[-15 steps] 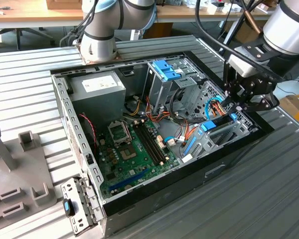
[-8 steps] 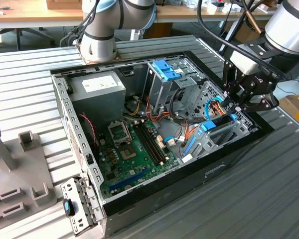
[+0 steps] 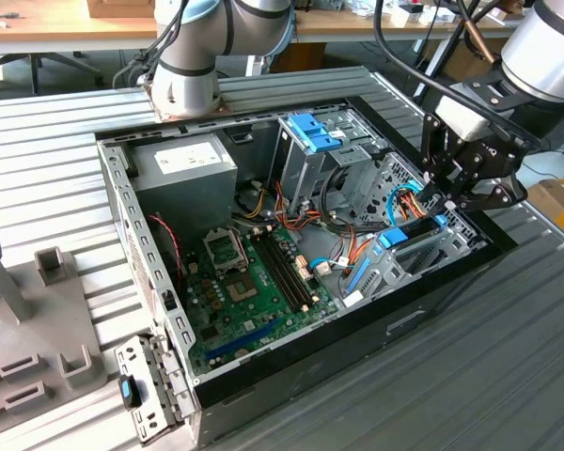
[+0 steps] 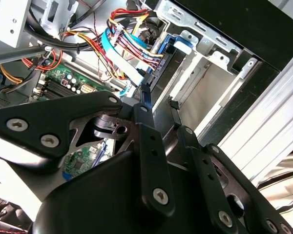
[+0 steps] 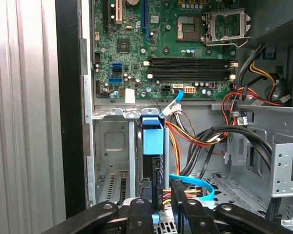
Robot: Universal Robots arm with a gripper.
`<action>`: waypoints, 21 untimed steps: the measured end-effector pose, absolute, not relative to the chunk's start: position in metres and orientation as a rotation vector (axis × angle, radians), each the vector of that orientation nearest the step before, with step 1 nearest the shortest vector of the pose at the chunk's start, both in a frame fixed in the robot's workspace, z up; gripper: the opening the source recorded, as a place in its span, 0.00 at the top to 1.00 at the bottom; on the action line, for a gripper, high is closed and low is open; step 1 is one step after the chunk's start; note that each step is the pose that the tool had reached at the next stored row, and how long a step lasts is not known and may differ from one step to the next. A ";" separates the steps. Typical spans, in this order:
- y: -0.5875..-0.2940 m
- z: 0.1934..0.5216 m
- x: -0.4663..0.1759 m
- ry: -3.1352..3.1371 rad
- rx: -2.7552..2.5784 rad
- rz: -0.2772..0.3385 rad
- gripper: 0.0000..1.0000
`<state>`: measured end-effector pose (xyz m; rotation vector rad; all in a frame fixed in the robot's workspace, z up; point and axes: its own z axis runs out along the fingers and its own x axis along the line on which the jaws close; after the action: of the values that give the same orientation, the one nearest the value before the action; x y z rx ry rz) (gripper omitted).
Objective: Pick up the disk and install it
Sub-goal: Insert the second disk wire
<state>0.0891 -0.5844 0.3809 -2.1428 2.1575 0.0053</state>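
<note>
I hang over the open computer case point(image 3: 291, 376), which lies on its side on the ribbed metal bench point(image 3: 508, 376), and my gripper point(image 3: 451, 197) is at the drive bay corner on the exterior view's right. In both wrist views my two black fingers point(image 4: 147, 105) stand slightly apart, with only a narrow gap between their tips, and they pinch nothing that I can make out. The disk point(image 5: 154, 161) sits upright in the silver drive bay point(image 5: 112, 146) just below me: in the first wrist view I see it edge-on as a thin dark slab with a light-blue plastic end piece on its carrier, squarish and smooth, and a pale rail running down beside it. In the exterior view the same blue shows as a short block at the top of the bay, at the disk's end away from my fingers. Whether my fingertips touch the carrier I cannot tell. A flat light-blue data cable point(image 5: 195, 183) curves near the disk's lower end, and a bundle of red, yellow and orange wires point(image 5: 185, 136) passes just beside it. Beyond lie the green motherboard point(image 5: 161, 44) with its empty processor socket point(image 5: 227, 24), and in the exterior view the grey power supply point(image 3: 183, 174) and the upper cage with its blue tab point(image 3: 312, 132).
</note>
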 end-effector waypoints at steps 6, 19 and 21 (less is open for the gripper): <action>-0.584 0.381 0.090 2.158 -2.143 0.005 0.70; -0.584 0.397 0.090 2.158 -2.143 0.005 0.70; -0.584 0.397 0.090 2.157 -2.143 0.005 0.70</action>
<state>0.0897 -0.5841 0.3974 -2.1428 2.1575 0.0055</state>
